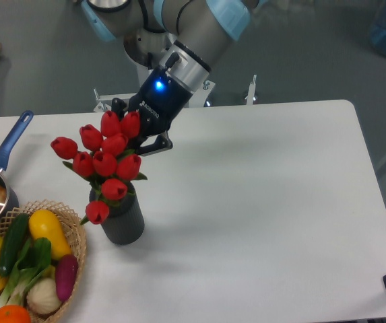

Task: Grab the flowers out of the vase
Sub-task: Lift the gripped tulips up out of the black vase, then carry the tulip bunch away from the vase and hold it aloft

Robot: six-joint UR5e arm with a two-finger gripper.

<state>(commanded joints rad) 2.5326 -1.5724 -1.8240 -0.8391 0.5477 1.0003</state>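
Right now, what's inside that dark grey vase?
The lower end of the flowers seems to reach into the vase. The buds cover its mouth, so the stems' ends and anything else inside are hidden.
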